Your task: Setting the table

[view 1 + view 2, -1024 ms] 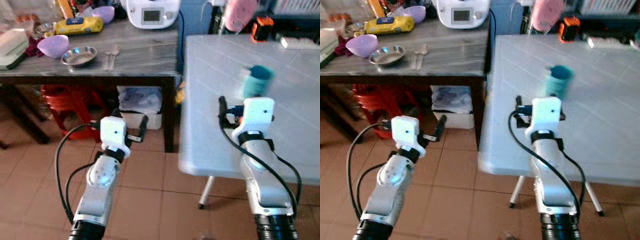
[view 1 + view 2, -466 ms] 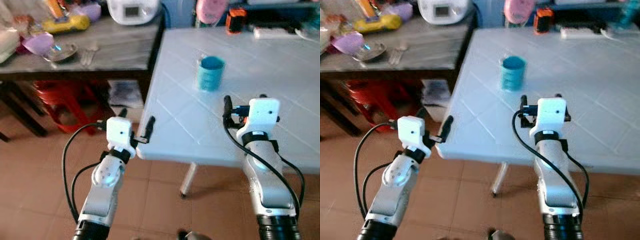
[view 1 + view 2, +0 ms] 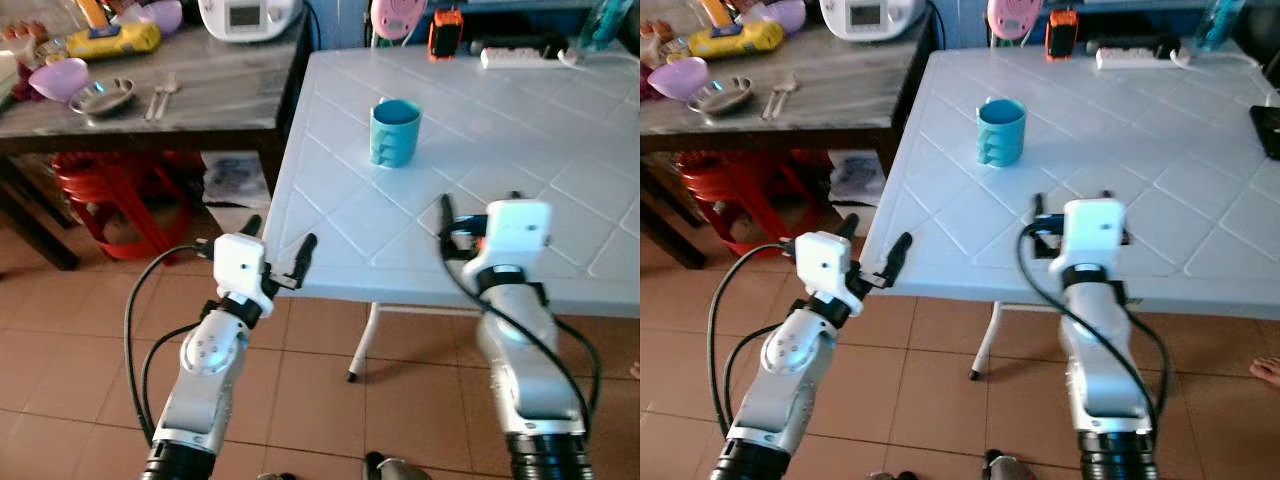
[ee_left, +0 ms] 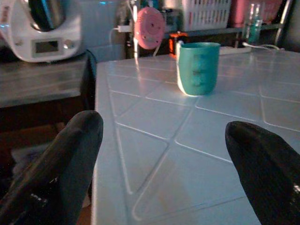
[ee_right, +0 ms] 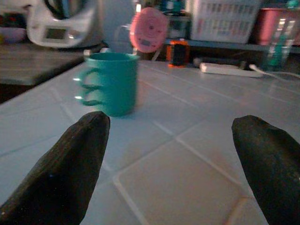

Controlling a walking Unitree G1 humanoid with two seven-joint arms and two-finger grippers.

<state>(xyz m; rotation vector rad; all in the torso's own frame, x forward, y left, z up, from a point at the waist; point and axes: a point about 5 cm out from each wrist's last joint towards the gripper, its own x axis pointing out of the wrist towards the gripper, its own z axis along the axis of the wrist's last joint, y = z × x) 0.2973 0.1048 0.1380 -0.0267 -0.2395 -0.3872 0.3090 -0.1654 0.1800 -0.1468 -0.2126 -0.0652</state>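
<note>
Head views: teal cup (image 3: 395, 131) stands upright on white surface (image 3: 560, 190), fwd and slightly left of right gripper (image 3: 478, 214), which sits over the surface; left gripper (image 3: 278, 248) is at the near-left edge, farther off. Right arm judged nearer. L wrist view: jaws spread, nothing held, cup ahead toward one finger (image 4: 262, 168). R wrist view: jaws spread, empty, cup (image 5: 112, 83) ahead, handle side facing.

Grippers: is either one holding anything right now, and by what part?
Nothing is held. The left gripper and right gripper are both open and empty; the teal cup stands untouched on the white table.
</note>
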